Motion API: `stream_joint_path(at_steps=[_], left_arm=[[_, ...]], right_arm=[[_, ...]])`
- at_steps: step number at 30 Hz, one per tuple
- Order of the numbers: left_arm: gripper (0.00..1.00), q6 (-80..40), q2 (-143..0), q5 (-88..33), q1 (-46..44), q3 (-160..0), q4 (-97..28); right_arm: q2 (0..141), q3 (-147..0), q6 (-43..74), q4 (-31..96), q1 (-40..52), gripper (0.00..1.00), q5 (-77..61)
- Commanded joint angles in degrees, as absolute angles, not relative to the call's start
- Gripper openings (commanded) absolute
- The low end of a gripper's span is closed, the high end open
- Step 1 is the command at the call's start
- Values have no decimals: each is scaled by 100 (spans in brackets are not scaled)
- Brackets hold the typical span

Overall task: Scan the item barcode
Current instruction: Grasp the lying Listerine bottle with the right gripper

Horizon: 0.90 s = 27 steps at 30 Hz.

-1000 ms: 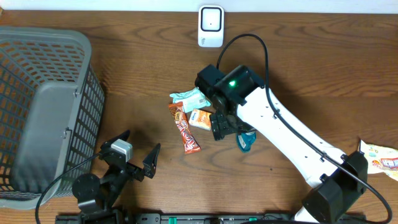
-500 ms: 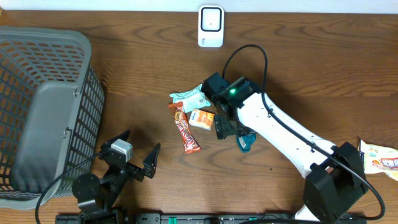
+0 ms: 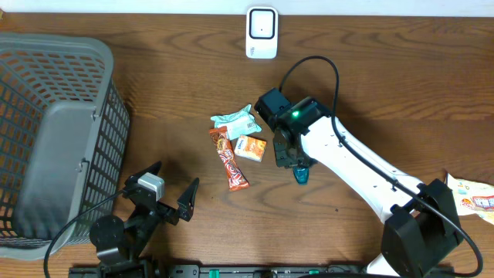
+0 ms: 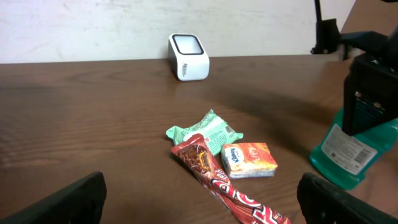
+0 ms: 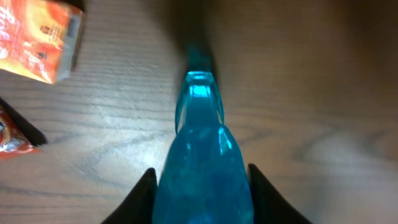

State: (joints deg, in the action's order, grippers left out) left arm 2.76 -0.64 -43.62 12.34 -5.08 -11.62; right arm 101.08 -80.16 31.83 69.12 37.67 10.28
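A teal-blue bottle lies on the wooden table right of the snack pile. My right gripper comes down over it. In the right wrist view both black fingers press against the sides of the bottle, so the right gripper is shut on it. The left wrist view shows the bottle with its white label facing that camera. The white barcode scanner stands at the table's far edge, also in the left wrist view as the scanner. My left gripper rests open near the front edge, holding nothing.
A green packet, a small orange box and a red snack bar lie together just left of the bottle. A grey mesh basket fills the left side. Another packet lies at the right edge.
My right gripper has shifted slightly right over the bottle and its jaws have closed from wide open onto the bottle's sides. The left arm has not moved.
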Motion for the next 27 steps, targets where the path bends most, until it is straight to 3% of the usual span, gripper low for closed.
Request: stream_joint_path(at_steps=[1,7,12,24,27], left_arm=[[98,246,-62,-4438,1243,-416,-1304],[98,246,-62,-4438,1243,-416,-1304],[98,248,-62,-4438,1243,-416,-1304],[98,246,-62,-4438,1243,-416,-1304],[98,246,-62,-4438,1243,-416,-1304]], right_arm=[[10147,-7918,2493,6602,3717,15,867],[10147,-7994,447,5996,3496,11,30],[10147,-8132,-1337,5916,3275,15,-329],[10147,-8407,-2904,5828,3197,10,-375],[10147,-8407,-2904,5771,3197,32,-403]])
